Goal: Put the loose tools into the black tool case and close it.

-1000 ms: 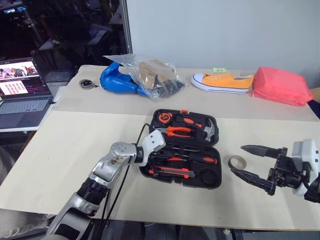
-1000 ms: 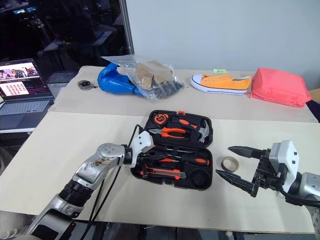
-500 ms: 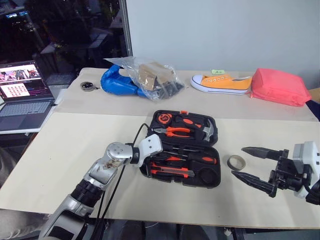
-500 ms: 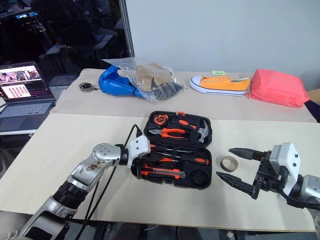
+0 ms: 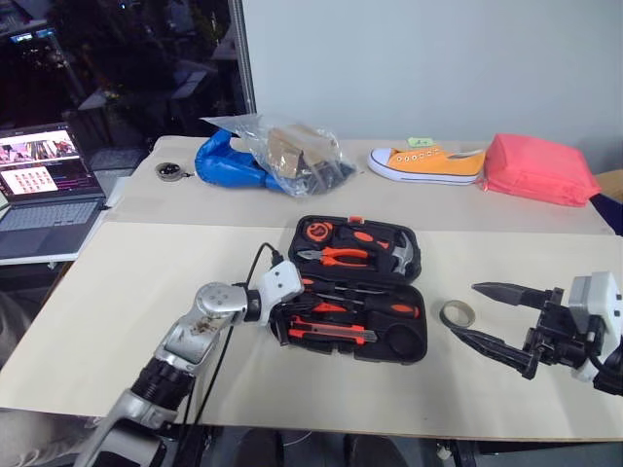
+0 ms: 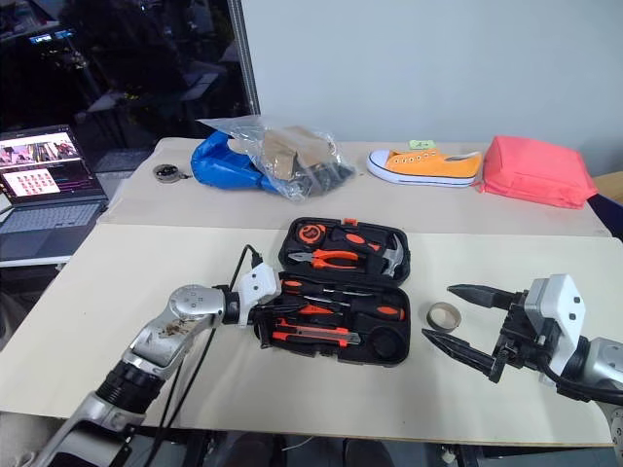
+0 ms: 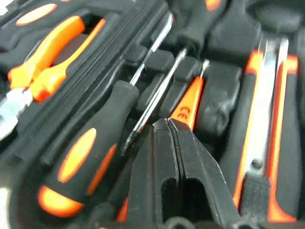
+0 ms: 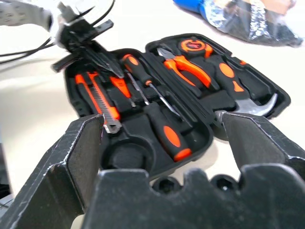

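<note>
Pulled back slightly toward the bench's left edge: left end effector (image 7: 171,125), pinched shut, empty, over the small orange screwdriver (image 7: 189,101). Open black tool case (image 5: 356,289) mid-bench; tape roll (image 5: 457,313) outside, beside the wide-open right end effector (image 5: 487,313).

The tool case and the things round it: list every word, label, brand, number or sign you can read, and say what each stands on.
"CE" on the small orange screwdriver in the black tool case.
Markings on the orange tape measure in the case: too small to read.
Laptop screen: pictures and text, too small to read.
Small green tag behind the orange shoe: marks too small to read.
</note>
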Available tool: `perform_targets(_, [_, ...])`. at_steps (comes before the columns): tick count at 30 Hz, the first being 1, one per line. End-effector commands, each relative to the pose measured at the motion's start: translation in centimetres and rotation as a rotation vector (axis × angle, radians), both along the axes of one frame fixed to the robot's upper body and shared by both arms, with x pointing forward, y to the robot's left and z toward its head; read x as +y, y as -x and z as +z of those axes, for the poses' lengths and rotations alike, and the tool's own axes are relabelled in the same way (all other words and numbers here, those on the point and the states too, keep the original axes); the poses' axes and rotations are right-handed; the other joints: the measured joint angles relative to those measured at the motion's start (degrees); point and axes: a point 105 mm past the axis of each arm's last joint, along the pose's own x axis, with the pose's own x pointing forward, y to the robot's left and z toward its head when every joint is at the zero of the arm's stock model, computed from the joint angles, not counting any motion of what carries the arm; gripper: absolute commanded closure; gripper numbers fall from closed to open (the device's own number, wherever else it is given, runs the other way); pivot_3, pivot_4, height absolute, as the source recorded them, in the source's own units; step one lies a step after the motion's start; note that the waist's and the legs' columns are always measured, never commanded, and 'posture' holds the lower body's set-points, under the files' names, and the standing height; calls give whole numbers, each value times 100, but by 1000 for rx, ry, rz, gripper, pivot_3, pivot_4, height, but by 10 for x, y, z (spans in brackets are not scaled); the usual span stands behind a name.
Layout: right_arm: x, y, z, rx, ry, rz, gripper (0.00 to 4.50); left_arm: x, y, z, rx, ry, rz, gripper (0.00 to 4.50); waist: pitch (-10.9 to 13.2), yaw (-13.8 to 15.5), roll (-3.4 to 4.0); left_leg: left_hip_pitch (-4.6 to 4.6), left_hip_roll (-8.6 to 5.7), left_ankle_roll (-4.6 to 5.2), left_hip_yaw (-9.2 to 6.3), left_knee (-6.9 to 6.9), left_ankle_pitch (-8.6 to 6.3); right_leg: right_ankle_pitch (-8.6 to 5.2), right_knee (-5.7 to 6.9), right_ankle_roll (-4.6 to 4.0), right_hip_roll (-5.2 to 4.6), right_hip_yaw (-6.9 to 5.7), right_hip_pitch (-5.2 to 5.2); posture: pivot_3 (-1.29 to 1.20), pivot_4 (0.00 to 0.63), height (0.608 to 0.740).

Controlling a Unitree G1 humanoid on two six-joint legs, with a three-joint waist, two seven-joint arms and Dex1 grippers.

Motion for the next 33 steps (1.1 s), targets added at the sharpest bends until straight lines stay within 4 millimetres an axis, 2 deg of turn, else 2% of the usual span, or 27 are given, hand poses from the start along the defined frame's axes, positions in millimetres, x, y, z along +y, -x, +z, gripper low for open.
perform_targets(1, [-9,5,5,7,118,-35,0,8,17,57,-55,186,-67,4440,-2,19,3,-13,-1,0,1,-2,0,0,-2,-1,2,-3,-8,0,150,740])
perform_targets(3, [-13,8,4,22,168,-37,0,10,28,67,1,211,-110,4440,-4,26,7,-28,-6,2,3,-7,-4,5,-7,-13,1,-7,-17,0,150,740])
perform_targets(4, [-15,9,4,50,204,-45,0,15,35,73,19,206,-136,3938,-3,28,6,-30,-9,4,3,-11,-6,7,-9,-17,-1,-6,-18,0,150,740])
perform_targets(5, [-19,10,3,71,227,-54,0,15,40,77,26,200,-151,3750,-3,29,6,-36,-11,4,1,-12,-7,8,-13,-22,0,-6,-22,0,150,740])
perform_targets(8, [-19,8,-1,151,256,-32,0,25,57,87,42,135,-216,2666,4,27,-5,-47,-12,3,-1,-11,-7,6,-15,-18,-1,-7,-33,0,150,740])
perform_targets(10, [-22,8,-5,192,263,-22,0,23,65,90,46,99,-248,2018,11,32,-16,-43,-11,2,-1,-9,-6,-1,-13,-6,-1,-7,-32,0,150,740])
perform_targets(15, [-21,-13,-15,213,317,-32,0,16,79,99,51,29,-300,332,28,30,-33,-19,-7,1,4,-3,-4,-8,-16,4,1,-10,-8,0,150,740])
perform_targets(19, [-21,-26,-31,275,367,-37,0,12,79,107,41,18,-289,332,33,22,-36,-8,-9,1,10,-4,-2,-8,-17,3,2,-4,-2,0,150,740])
perform_targets(22, [-30,-34,-46,312,437,-68,0,9,81,109,35,5,-296,332,27,31,-25,-15,-11,1,13,-7,-2,-11,-18,-2,7,-9,-7,0,150,740])
perform_targets(27, [-34,-50,-63,319,489,-105,1209,10,84,111,30,-11,-302,302,26,26,-19,-35,-12,1,14,-12,-2,-4,-15,-18,8,-5,-34,0,150,740])
perform_targets(33, [-34,-61,-70,287,536,-97,3329,14,88,104,40,-22,-293,302,25,31,-17,-64,-14,1,13,-9,-1,6,-1,-35,8,-4,-72,0,150,740])
